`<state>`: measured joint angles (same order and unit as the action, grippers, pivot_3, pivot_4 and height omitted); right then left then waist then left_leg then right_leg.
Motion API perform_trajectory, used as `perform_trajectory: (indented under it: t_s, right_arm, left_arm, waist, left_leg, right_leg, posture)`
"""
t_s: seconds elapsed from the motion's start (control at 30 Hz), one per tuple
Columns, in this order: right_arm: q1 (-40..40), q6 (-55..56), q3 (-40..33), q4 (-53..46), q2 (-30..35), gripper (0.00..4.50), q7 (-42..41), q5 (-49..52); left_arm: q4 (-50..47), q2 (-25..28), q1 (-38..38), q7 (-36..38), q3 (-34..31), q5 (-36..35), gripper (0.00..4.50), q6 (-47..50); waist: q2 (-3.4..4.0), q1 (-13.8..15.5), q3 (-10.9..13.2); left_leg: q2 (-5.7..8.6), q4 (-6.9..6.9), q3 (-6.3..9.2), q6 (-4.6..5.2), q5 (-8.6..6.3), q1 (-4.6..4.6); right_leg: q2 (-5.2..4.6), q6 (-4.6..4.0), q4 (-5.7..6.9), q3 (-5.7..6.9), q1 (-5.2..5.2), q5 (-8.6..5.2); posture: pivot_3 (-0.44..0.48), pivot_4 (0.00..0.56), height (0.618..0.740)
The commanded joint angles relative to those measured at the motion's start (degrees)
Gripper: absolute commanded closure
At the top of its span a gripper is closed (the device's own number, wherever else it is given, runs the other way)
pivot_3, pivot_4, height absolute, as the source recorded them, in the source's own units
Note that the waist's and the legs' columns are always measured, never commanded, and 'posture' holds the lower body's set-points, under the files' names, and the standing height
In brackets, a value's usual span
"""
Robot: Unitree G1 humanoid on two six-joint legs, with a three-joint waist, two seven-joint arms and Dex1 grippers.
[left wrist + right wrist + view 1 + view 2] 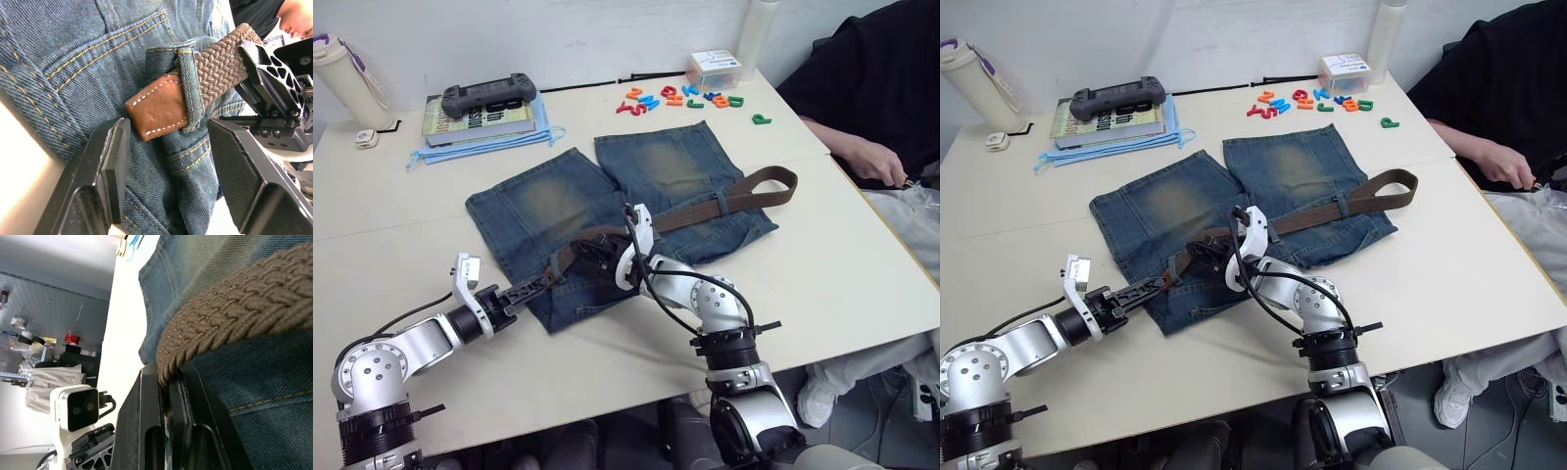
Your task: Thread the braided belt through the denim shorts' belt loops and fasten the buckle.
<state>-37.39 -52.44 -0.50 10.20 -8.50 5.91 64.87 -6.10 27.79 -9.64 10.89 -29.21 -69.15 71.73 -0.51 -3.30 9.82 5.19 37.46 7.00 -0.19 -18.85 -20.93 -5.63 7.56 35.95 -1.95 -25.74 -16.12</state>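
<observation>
A: Head views first. Where does the work stand?

B: The denim shorts (607,220) lie flat on the table (822,264), waistband toward the robot. The braided belt (705,209) runs across the right leg, its far end curled in a loop past its outer side edge. The right gripper (599,249) sits at the waistband on the strap. The left gripper (536,287) reaches toward the same spot from the left edge of the shorts. The buckle cannot be identified in these views.

A: Left wrist view?

B: The tan leather tip (157,107) of the belt protrudes from one of the belt loops (190,85). The left gripper's two fingers (105,169) stand wide apart, one on each side of the tip, not touching it.

A: Right wrist view?

B: The right gripper is closed narrowly on the woven strap, which arches up out of its fingers (146,426) over the denim.

A: Step in hand?

B: Judged as threading: the tip is through a loop, and more loops probably remain.

A: Next move?

B: The left gripper should close squarely on the leather tip and draw it through while the right gripper feeds slack. The denim may bunch if pulled at an angle.
</observation>
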Motion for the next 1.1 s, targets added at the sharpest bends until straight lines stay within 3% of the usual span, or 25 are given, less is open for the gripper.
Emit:
perform_trajectory:
  t_s: [0.03,0.67,0.73,0.87,0.93,1.1]
  right_arm:
    - [-0.40,0.22,-1.21,-1.45,-8.90,4.50,0.25,3.60]
    - [1.07,-0.37,-0.96,-1.33,-8.35,4.50,0.99,7.49]
    - [1.12,-0.30,-0.93,-1.39,-8.23,4.50,1.19,7.43]
    - [1.09,-0.27,-0.82,-1.45,-7.99,4.50,1.26,7.24]
    - [0.98,-0.29,-0.74,-1.41,-7.88,4.50,1.21,7.11]
    - [0.86,-0.41,-0.33,-1.27,-7.73,4.50,1.11,6.69]
  left_arm:
    - [-0.01,0.12,1.11,-0.10,0.30,0.32,1.69,-0.24]
    - [-0.77,-1.39,-0.59,-1.03,-1.24,-5.65,1.69,-1.68]
    - [-0.66,-1.37,-0.52,-1.34,-1.43,-6.09,2.66,-1.93]
    - [-0.55,-1.18,-0.37,-1.28,-1.53,-6.28,4.00,-1.97]
    - [-0.46,-1.27,-0.43,-1.37,-1.67,-6.37,4.46,-2.24]
    - [-0.78,-1.51,-0.55,-1.14,-1.93,-7.35,4.46,-2.20]
  waist:
    - [0.00,0.00,0.00]
    - [0.00,0.06,0.00]
    - [0.00,0.02,0.00]
    - [0.00,0.01,0.00]
    - [0.00,0.05,0.00]
    - [0.00,0.09,0.00]
  left_leg:
    - [0.00,0.00,0.00,0.00,0.00,0.00]
    - [-0.01,0.03,0.00,0.00,0.00,-0.03]
    - [-0.01,0.03,0.00,0.00,0.00,-0.02]
    - [-0.01,0.01,0.00,0.00,0.00,-0.02]
    - [0.00,0.03,0.00,0.00,0.00,-0.03]
    - [0.00,0.04,0.00,0.00,0.00,-0.04]
  right_leg:
    - [0.00,0.00,0.00,0.00,0.00,0.00]
    - [-0.01,0.00,0.00,0.00,0.00,0.00]
    - [-0.01,0.00,0.00,0.00,0.00,0.00]
    - [-0.01,0.00,0.00,0.00,-0.02,0.00]
    - [-0.01,0.00,0.01,0.00,-0.02,0.00]
    - [-0.01,0.00,0.01,0.01,-0.02,0.00]
  posture:
    - [0.000,0.150,0.731]
    - [0.000,0.150,0.731]
    - [0.000,0.150,0.731]
    - [0.000,0.150,0.731]
    - [0.000,0.150,0.731]
    - [0.000,0.150,0.731]
